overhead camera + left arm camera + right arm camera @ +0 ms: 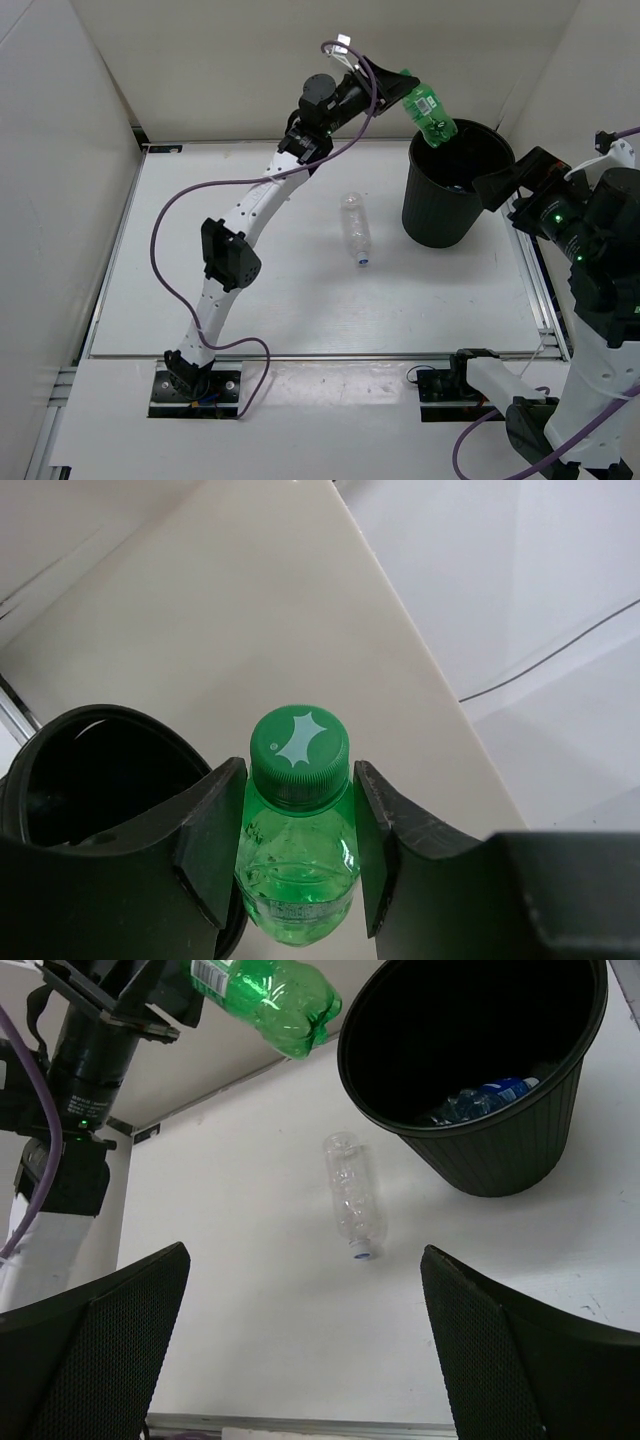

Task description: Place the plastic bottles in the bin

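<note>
At the bin's (440,215) eleven o'clock rim, my left jaws (398,90) clamp the green bottle (430,115), base tipped inward. I should ease it toward the centre before releasing, lest it clip the rim. Right jaws (305,1340) gape wide.

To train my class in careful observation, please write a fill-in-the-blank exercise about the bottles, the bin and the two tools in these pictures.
1. The left tool grips the green bottle just below its ___.
2. The clear bottle lies on its ___ on the table.
3. The bin holds a third bottle whose label is ___.
4. The right tool holds nothing and is ___.
Missing words: cap; side; blue; open.
</note>
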